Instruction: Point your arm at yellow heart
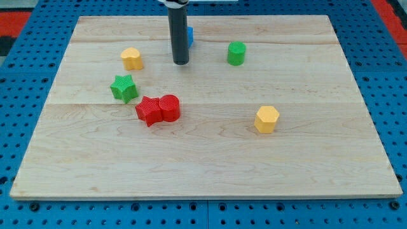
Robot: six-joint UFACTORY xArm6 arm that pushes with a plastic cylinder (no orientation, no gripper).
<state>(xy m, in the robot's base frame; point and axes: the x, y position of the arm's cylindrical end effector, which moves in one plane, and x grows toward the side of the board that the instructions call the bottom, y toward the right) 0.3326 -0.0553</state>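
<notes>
No gripper is fitted; the rod's lower end, my tip (180,62), is found resting on the board (210,165), holding nothing. The yellow heart (132,58) is located near the tip, toward the view's left, apart from it. A blue block (189,35) is largely hidden behind the rod. The pointing is judged nearly complete.

My tip (181,62) is resting on the wooden counter (210,159), to the view's right of the yellow heart (132,58) and apart from it. A blue block (189,35) is peeking out behind the rod. The green star (124,88) is sitting below the heart, near the touching red star (149,111) and red cylinder (170,107). A green cylinder (236,53) and yellow hexagon (267,119) are lying toward the view's right.
</notes>
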